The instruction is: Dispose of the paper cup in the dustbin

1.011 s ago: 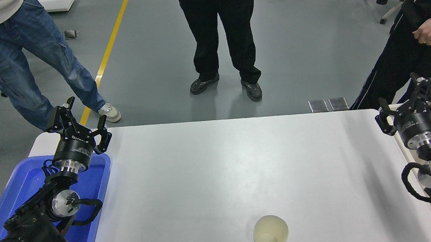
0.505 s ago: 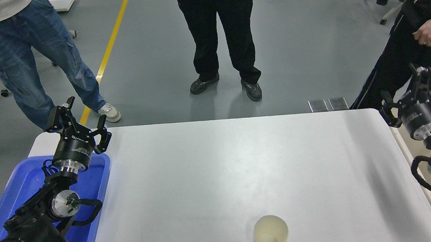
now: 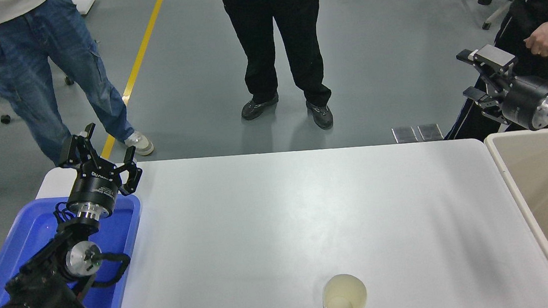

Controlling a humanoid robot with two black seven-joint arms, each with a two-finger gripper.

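Right claw [image 3: 473, 74] wide apart, high beside the dustbin [image 3: 507, 172]; paper cup [image 3: 344, 295] upright, mouth up.

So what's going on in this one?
Nothing is held yet. The paper cup stands upright, untouched, near the white table's front edge. The right gripper is open, raised beyond the far right corner, near the beige dustbin. The left gripper is open, parked over the blue tray. Three people stand beyond the table.

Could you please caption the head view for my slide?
White paper cup upright on white table; open right gripper raised beside beige plastic dustbin.
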